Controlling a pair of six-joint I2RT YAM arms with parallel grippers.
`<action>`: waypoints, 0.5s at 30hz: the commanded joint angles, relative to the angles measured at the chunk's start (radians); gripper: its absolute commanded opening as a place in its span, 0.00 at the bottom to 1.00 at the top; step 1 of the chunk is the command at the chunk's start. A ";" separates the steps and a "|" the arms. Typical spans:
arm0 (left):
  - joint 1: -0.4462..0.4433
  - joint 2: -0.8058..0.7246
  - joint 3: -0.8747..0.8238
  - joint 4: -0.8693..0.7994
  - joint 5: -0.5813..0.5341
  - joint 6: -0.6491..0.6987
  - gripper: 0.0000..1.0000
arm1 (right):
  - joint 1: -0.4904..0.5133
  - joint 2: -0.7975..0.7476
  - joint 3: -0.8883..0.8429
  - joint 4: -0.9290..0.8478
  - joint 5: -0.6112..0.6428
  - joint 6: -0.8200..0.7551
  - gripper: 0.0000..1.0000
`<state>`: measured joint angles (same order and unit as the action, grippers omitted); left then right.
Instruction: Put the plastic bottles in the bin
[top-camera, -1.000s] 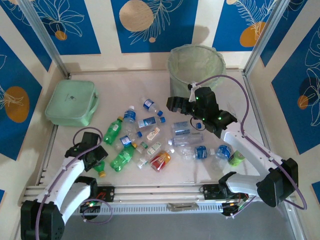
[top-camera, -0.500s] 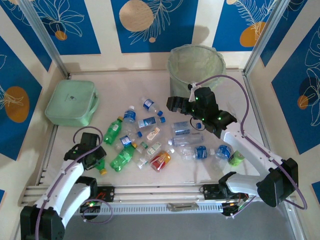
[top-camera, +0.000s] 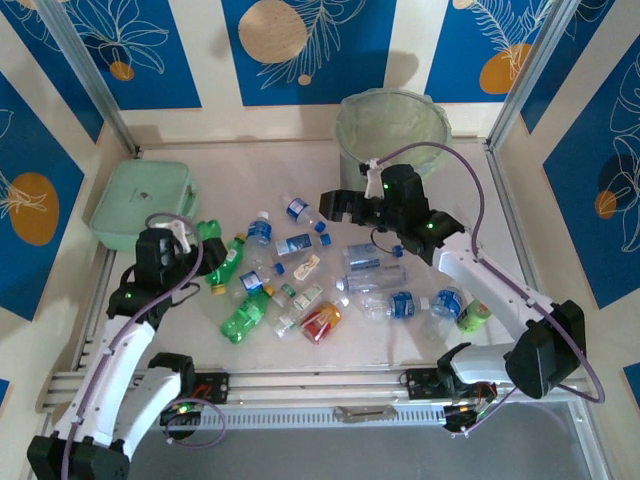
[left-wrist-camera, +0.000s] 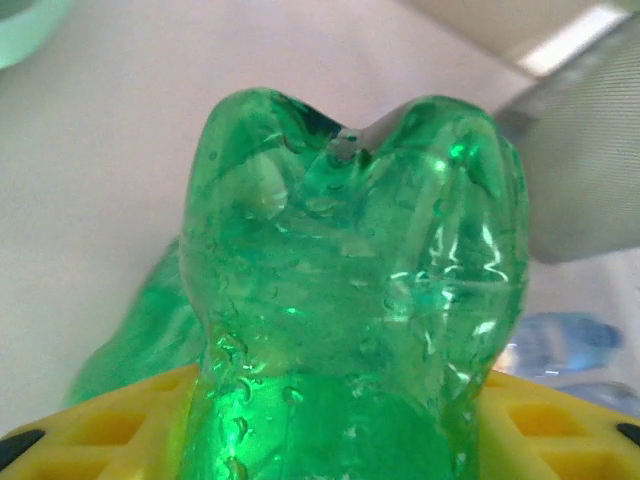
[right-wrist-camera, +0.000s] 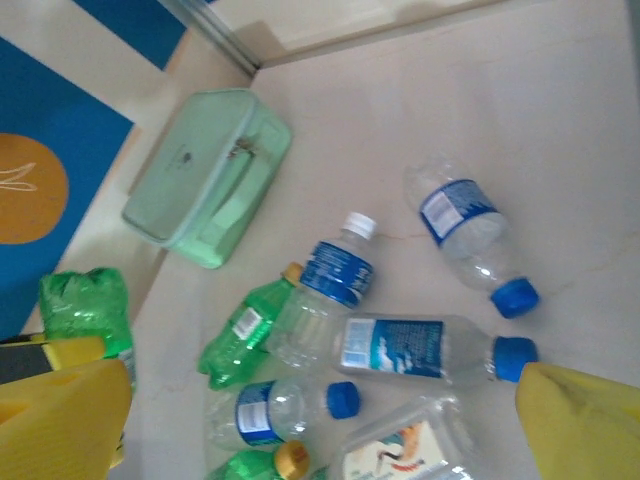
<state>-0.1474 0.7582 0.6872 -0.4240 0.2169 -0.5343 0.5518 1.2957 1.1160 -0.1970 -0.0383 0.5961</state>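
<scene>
Clamping a green bottle, left gripper hangs by the table left edge, beside mint case | right gripper jaws wide, empty, above scattered plastic bottles mid-table | bin at back edge, just right of centre, bare table before it.

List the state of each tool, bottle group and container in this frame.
left tool: shut on the green bottle
right tool: open, empty
green bottle: gripped, dented
other bottles: lying loose on the table
bin: upright, open-topped, bag-lined
case: closed, lying flat
</scene>
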 joint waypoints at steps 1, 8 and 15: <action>-0.028 0.037 0.045 0.189 0.211 0.069 0.38 | 0.009 0.015 0.051 0.035 -0.116 0.031 0.99; -0.256 0.134 0.102 0.312 0.163 0.192 0.38 | 0.031 0.065 0.089 0.081 -0.222 0.089 0.98; -0.371 0.218 0.098 0.477 0.159 0.181 0.38 | 0.079 0.106 0.122 0.113 -0.251 0.127 0.94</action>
<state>-0.4885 0.9627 0.7605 -0.0692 0.3630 -0.3824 0.6132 1.3876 1.2045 -0.1181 -0.2451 0.6914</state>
